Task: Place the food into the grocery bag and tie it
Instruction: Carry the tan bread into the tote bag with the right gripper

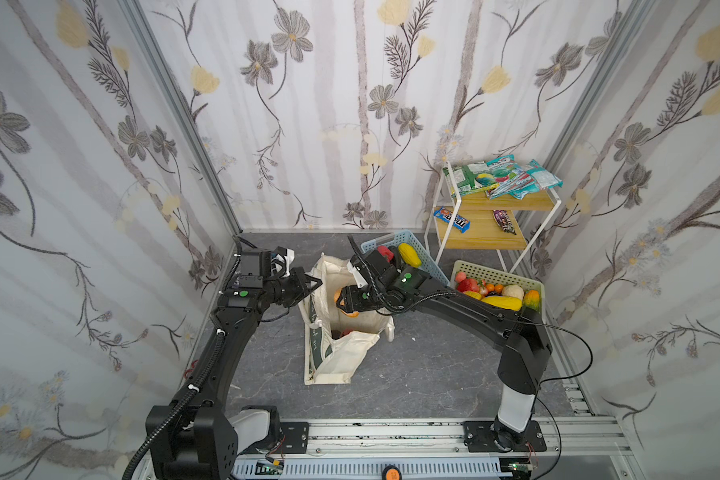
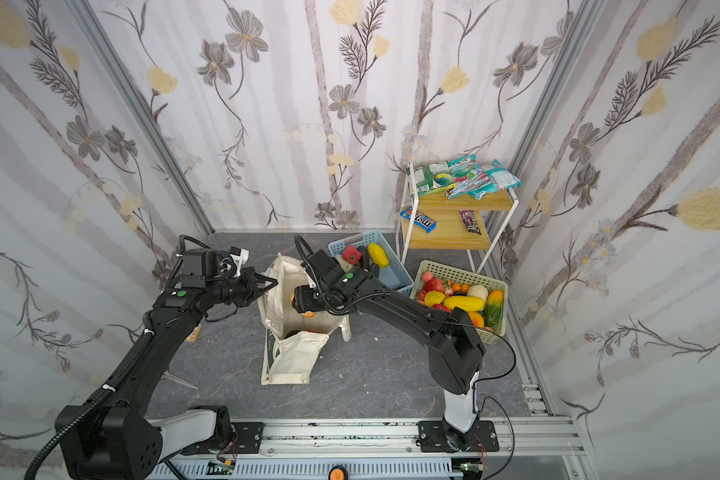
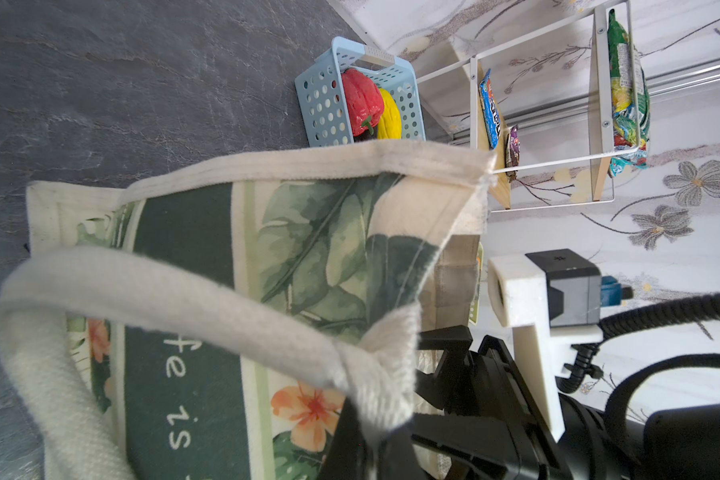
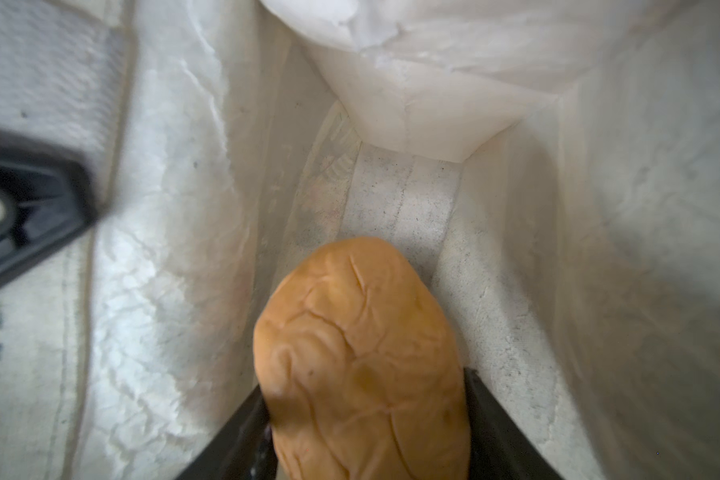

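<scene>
Right pincer (image 4: 362,419) clamped on toy (image 4: 358,353) inside bag (image 1: 341,353).
Toy tan-orange, oval, creased; bag cream canvas on bench (image 1: 412,374), leaf print, green lettered band; left pincer (image 1: 314,284) closed on its handle (image 3: 163,286).

Both top views look down from high above the front rail (image 1: 391,432) toward the back wall (image 1: 329,124) and share the whole floor (image 1: 433,365) with the grocery bag (image 1: 337,357) (image 2: 296,357). The left wrist camera sits very near the bag's printed outside (image 3: 308,249), facing the blue basket (image 3: 323,89) and the shelf (image 3: 598,104). The right wrist camera looks from very close down into the bag (image 4: 404,187), past the brown toy food (image 4: 362,361).
</scene>
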Motion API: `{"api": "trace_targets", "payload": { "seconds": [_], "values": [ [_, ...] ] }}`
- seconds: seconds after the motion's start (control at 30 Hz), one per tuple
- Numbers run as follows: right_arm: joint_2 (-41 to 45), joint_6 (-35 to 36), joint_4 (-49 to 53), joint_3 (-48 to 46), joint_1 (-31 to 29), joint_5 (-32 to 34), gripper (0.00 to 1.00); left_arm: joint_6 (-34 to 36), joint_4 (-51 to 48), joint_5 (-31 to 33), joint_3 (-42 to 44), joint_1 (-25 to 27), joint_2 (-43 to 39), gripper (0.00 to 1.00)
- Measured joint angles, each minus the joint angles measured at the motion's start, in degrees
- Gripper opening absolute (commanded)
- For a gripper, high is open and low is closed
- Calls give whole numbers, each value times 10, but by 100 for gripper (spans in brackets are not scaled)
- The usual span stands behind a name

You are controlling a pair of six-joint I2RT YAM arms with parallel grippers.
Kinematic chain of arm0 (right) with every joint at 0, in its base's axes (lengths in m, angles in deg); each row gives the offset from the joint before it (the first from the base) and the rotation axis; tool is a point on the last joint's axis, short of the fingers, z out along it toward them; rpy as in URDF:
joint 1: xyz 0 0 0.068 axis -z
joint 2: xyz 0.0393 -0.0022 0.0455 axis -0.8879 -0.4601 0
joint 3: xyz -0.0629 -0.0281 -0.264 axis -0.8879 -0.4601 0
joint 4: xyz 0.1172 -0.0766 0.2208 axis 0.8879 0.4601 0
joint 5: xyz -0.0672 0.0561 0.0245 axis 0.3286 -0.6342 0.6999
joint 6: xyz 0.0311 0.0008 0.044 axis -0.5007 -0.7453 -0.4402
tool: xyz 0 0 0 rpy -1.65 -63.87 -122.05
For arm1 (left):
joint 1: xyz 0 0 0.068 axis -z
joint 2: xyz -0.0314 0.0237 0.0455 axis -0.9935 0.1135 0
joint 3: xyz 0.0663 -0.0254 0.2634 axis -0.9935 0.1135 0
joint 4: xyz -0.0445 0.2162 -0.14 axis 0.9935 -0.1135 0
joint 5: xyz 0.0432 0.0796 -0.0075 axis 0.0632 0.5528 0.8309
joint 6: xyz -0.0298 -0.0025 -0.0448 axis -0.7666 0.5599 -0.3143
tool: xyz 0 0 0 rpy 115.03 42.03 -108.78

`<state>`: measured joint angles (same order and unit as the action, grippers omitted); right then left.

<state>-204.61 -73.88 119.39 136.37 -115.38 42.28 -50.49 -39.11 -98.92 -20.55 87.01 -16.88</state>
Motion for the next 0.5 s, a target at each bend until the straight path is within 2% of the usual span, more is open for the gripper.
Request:
{"api": "trace_targets", "payload": {
  "seconds": [0.5],
  "values": [
    [-31,19,-15,-25,-19,-8,62,-2,0,2,-2,5,5,0]
  ]
}}
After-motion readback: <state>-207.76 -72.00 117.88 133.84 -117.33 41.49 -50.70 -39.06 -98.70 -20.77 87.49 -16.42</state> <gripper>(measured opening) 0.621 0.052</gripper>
